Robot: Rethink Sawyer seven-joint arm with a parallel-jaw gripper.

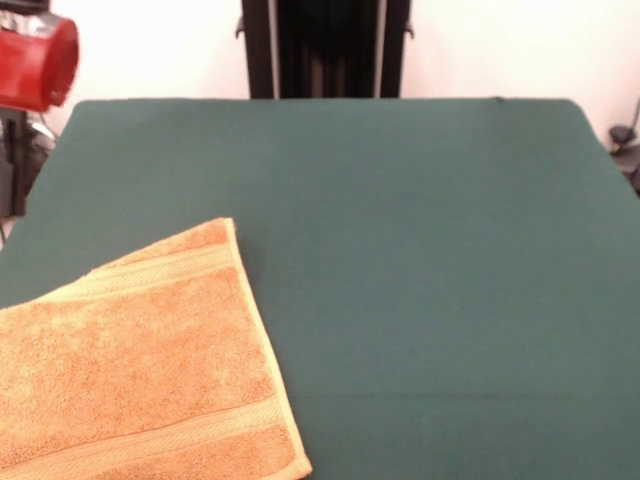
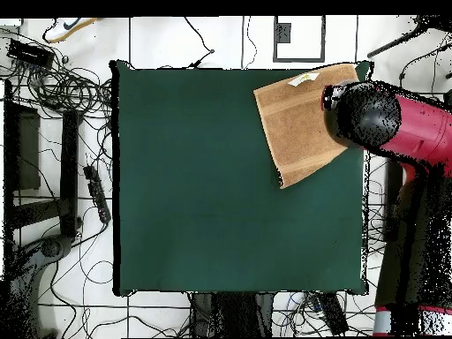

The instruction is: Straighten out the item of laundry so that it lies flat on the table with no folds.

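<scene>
The orange-tan towel (image 1: 140, 370) lies spread on the dark green table (image 1: 430, 260) at its near left in the front view, turned at an angle. It runs out of the picture at the left and bottom edges. One woven band crosses near its far end and another near its near end. In the overhead view the towel (image 2: 296, 124) lies at the table's (image 2: 203, 177) top right corner, with a small white label (image 2: 303, 79) at its top edge. A red and black arm link (image 2: 388, 124) hangs over the towel's right part and hides it. No gripper shows in either view.
A red part of the arm (image 1: 35, 60) shows at the top left of the front view, off the table's side. The black pedestal (image 1: 325, 48) stands behind the far edge. Cables and floor gear (image 2: 62, 88) lie left of the table in the overhead view.
</scene>
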